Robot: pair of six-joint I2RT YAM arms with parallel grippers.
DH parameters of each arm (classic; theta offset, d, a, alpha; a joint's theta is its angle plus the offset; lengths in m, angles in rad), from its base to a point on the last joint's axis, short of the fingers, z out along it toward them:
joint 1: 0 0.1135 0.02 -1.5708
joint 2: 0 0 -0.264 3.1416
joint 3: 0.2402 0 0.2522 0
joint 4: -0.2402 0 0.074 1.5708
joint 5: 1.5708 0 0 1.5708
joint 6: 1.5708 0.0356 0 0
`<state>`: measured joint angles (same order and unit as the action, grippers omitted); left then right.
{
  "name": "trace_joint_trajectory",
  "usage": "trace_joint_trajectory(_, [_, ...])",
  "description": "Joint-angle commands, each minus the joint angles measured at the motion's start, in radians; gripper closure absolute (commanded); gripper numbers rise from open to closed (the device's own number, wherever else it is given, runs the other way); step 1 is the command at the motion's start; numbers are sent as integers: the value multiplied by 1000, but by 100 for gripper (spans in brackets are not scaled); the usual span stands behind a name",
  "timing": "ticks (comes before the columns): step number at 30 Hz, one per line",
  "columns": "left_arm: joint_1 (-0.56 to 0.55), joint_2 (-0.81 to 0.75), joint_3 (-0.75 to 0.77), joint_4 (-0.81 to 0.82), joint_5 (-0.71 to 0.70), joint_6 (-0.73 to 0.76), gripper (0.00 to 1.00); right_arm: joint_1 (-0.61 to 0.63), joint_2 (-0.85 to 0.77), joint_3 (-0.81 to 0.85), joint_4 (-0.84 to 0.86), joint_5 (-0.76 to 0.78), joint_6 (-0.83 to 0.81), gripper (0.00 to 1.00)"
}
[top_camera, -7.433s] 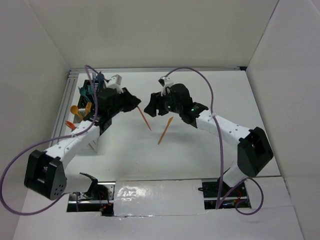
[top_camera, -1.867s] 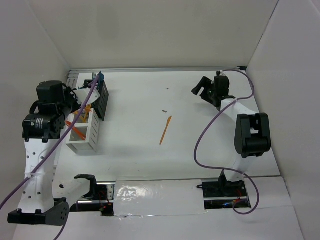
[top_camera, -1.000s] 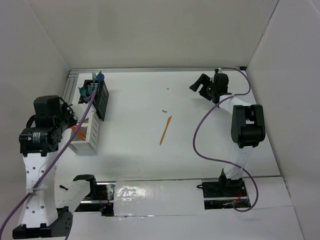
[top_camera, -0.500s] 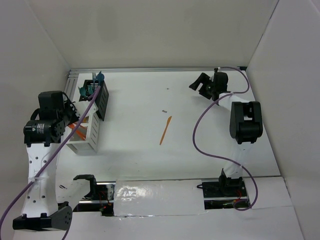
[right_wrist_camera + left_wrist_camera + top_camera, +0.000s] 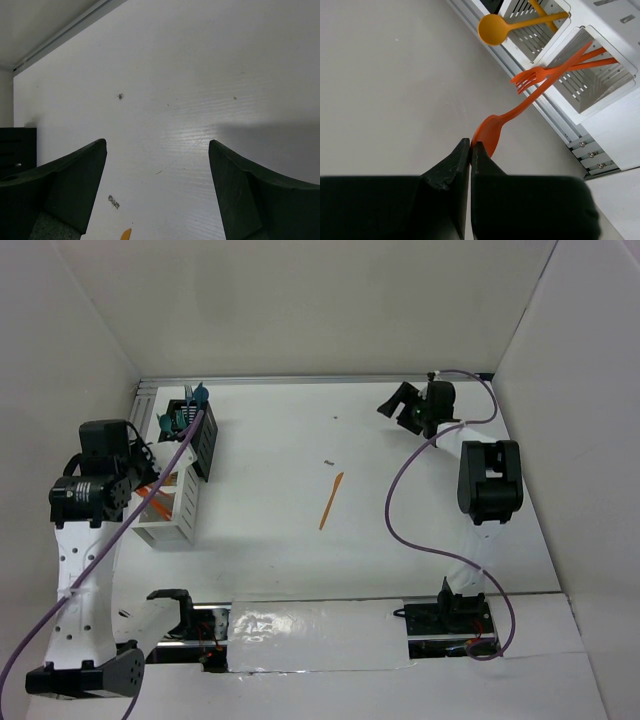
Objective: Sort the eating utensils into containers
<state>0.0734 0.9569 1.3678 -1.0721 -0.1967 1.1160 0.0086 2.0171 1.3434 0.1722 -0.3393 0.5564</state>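
Observation:
My left gripper (image 5: 471,145) is shut on the bowl of an orange spoon (image 5: 490,132). The spoon's handle slants up into a white container (image 5: 600,87) that also holds orange forks (image 5: 532,77). A yellow-orange spoon (image 5: 492,29) leans out of the neighbouring white container (image 5: 520,37). In the top view the left gripper (image 5: 140,483) is at the left side of the row of containers (image 5: 172,525), with the black mesh bin (image 5: 203,440) holding teal utensils (image 5: 185,415). An orange knife (image 5: 331,500) lies mid-table. My right gripper (image 5: 398,405) is open and empty at the far right (image 5: 157,145).
A metal rail frame (image 5: 540,107) runs along the left edge beside the bins. White walls close in the table on three sides. A small dark speck (image 5: 328,462) lies near the knife, whose tip (image 5: 125,234) shows in the right wrist view.
The left arm has carried an orange utensil from the table's middle to the bins and risen upright. The right arm has drawn back to the far right. Little has moved in the last half second.

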Motion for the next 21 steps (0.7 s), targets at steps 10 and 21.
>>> trace_joint_trajectory(10, [29,52,-29,37,10,27,97,-38,46,77,35,-26,-18,11])
trace_joint_trajectory(21, [29,95,-90,38,29,25,97,-41,45,66,35,-26,-15,11])
